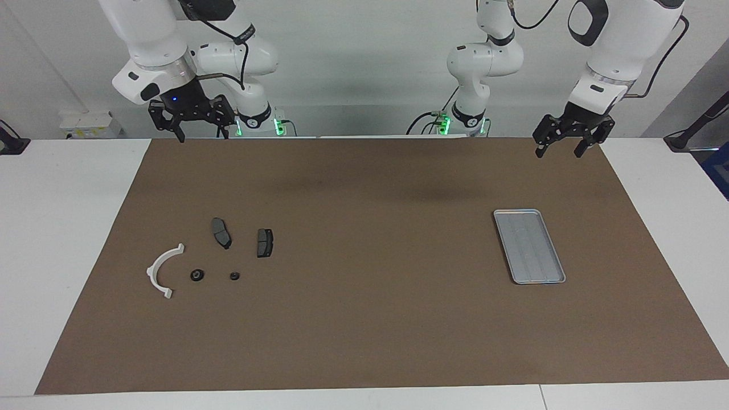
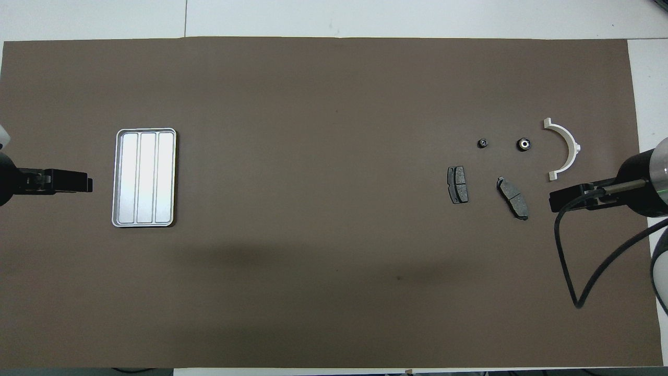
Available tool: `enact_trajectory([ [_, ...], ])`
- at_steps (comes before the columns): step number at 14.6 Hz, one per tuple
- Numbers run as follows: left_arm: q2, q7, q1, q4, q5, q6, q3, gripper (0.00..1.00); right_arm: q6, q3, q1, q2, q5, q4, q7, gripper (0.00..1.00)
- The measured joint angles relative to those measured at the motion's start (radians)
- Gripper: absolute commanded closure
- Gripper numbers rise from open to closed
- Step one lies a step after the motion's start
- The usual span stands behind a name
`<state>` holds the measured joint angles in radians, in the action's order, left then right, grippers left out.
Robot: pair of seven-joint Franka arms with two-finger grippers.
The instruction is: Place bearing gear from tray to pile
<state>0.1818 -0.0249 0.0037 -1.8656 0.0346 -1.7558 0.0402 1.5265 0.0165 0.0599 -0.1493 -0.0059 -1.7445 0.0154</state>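
Both claws hang open and hold nothing: the left gripper (image 1: 559, 150) is raised over the mat's (image 1: 370, 319) left end near the tray (image 1: 514, 215) (bare inside), the right gripper (image 1: 197, 134) likewise at its own end. Two small bearing gears (image 1: 196, 275) lie in the pile (image 1: 223, 233), beside the white half-ring (image 1: 158, 269).

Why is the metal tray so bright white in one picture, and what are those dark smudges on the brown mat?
Overhead view: the flat silvery metal tray glares from the lamps. Facing view: it looks dull grey. Both views: soft smudges on the brown mat look like shadows.
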Motion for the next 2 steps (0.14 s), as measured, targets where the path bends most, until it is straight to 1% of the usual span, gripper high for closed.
enact_trajectory([
  [2, 0.000, 0.000, 0.000, 0.000, 0.000, 0.002, 0.002, 0.00, -0.002, 0.000, 0.000, 0.000, 0.000, 0.000, 0.000, 0.00],
])
